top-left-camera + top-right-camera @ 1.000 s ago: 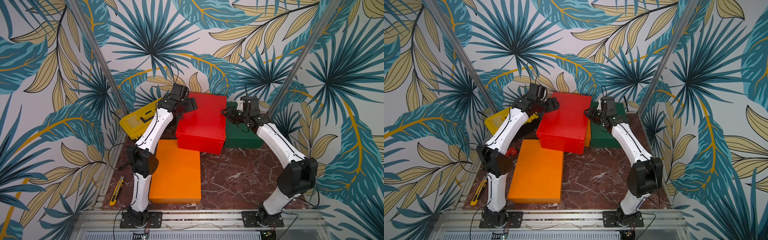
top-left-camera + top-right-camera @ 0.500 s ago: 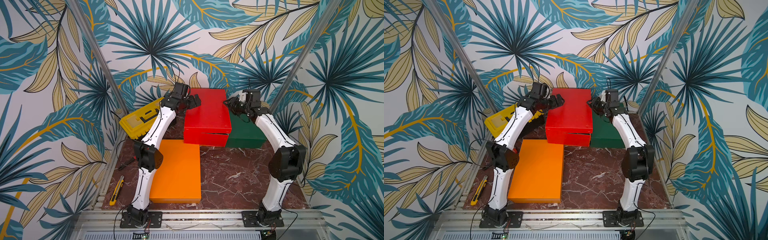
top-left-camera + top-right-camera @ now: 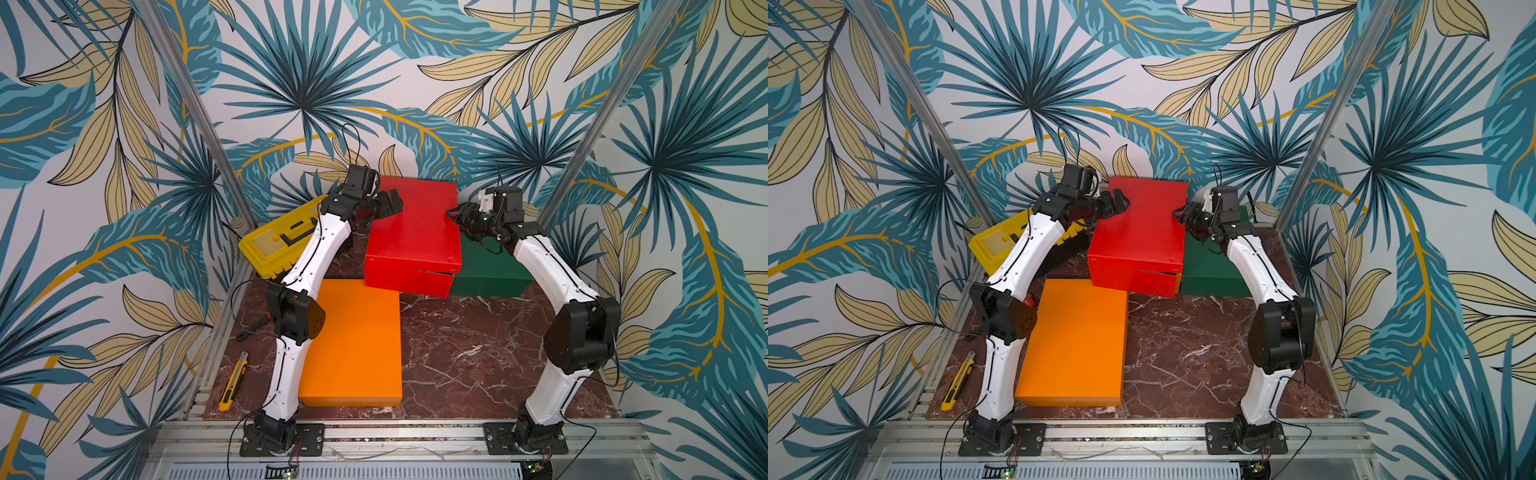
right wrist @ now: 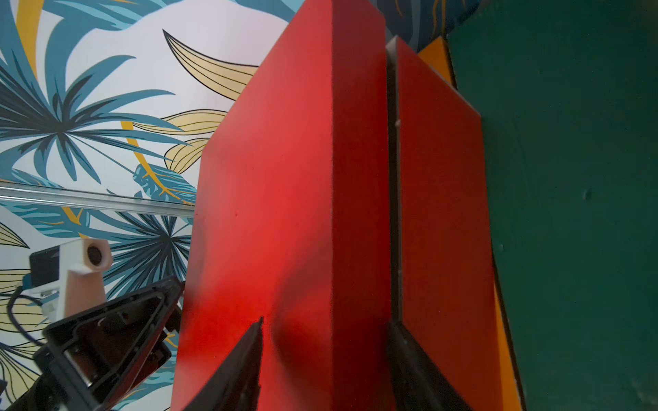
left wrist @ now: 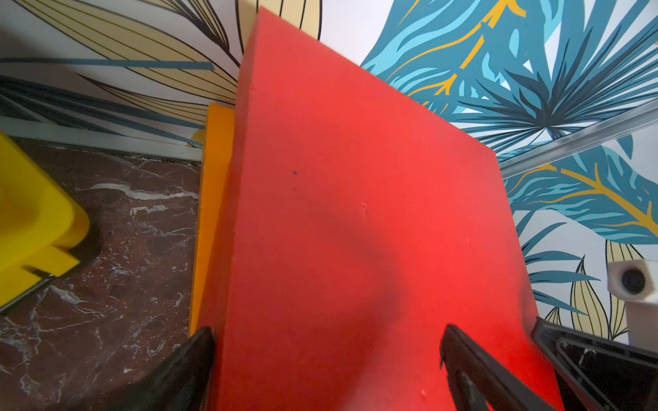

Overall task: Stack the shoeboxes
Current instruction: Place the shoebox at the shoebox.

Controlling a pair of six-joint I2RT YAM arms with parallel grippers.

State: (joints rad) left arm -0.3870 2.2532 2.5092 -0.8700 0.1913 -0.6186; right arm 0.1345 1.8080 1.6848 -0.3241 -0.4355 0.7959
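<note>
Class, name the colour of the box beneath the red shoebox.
Orange box, clearest in the left wrist view.

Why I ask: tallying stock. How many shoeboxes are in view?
4: red box atop a mostly hidden orange box, green box beside them, front orange box lying unstacked.

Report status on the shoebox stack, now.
Left pincer open, right pincer open, both astride edges of the red cardboard shoebox. Red box down on an orange cardboard shoebox, lid ajar. Dark green cardboard shoebox close alongside.

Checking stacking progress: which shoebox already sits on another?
The red shoebox: it rests on an orange box; the green box and the front orange box lie on the table.
</note>
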